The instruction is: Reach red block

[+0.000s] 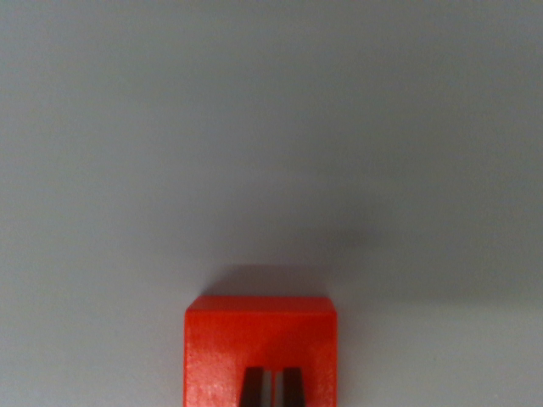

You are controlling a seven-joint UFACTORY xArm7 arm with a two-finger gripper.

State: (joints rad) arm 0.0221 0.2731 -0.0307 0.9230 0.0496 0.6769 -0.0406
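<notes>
A red block (254, 339) lies on a plain grey surface at the bottom centre of the wrist view, cut off by the lower edge. My gripper (271, 377) shows as two dark fingertips (252, 390) at the bottom edge, in front of the block's top face. The tips stand almost together, with only a thin slit between them and nothing held. Whether they touch the block cannot be told.
The grey surface (271, 127) fills the remainder of the view. A soft shadow lies just behind the block.
</notes>
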